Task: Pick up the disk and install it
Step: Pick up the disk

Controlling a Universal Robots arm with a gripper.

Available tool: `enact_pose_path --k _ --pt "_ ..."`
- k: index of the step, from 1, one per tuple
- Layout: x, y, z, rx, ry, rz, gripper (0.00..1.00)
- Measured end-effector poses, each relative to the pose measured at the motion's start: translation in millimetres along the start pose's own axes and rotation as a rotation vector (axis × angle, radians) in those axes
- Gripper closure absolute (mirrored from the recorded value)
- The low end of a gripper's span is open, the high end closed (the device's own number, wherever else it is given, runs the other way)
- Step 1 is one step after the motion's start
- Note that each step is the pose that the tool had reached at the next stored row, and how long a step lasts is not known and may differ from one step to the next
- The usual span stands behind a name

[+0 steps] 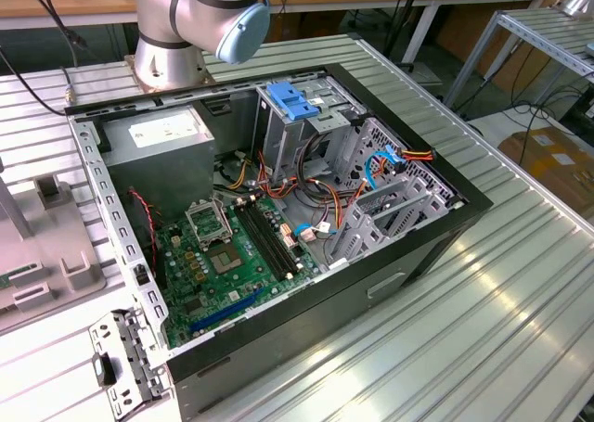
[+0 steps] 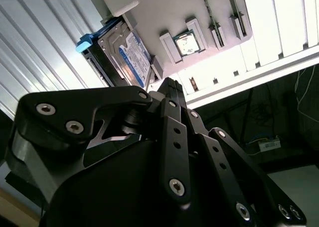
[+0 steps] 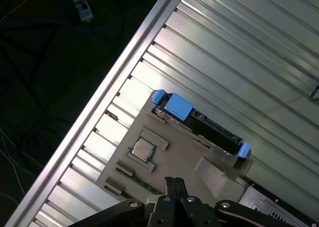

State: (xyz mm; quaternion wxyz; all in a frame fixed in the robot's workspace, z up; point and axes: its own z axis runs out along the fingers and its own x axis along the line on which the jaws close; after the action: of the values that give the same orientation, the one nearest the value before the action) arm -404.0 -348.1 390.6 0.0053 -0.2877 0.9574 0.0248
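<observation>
The disk (image 2: 130, 55) is a silver drive with a white-and-blue label. It stands on edge in a slot of a grey holder plate (image 2: 169, 12), with a blue tab (image 2: 88, 40) at one end. In the first wrist view the disk (image 3: 212, 129) shows edge-on between blue rails (image 3: 177, 106). My black gripper (image 2: 171, 85) hovers over the holder plate (image 3: 149, 177), a short way from the disk and not touching it. In the first wrist view the gripper (image 3: 172, 183) has its fingertips pressed together, shut on nothing.
An open computer case (image 1: 278, 329) lies on the ribbed metal table (image 1: 483, 329), holding a motherboard (image 1: 223, 255), a grey power-supply box (image 1: 162, 148) and a drive cage with a light-blue latch (image 1: 292, 100). A processor chip (image 3: 143, 149) sits on the holder plate. The table edge (image 3: 99, 102) runs close by.
</observation>
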Motion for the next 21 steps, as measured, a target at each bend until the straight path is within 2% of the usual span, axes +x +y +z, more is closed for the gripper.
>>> enact_pose_path --k 7,17,21 --pt "0.0 0.0 0.0 -0.0008 0.0015 -0.033 0.89" --pt "0.0 0.0 0.0 -0.0029 0.0054 -0.12 0.89" --pt "0.0 0.0 0.0 -0.0044 0.0079 -0.178 0.89"
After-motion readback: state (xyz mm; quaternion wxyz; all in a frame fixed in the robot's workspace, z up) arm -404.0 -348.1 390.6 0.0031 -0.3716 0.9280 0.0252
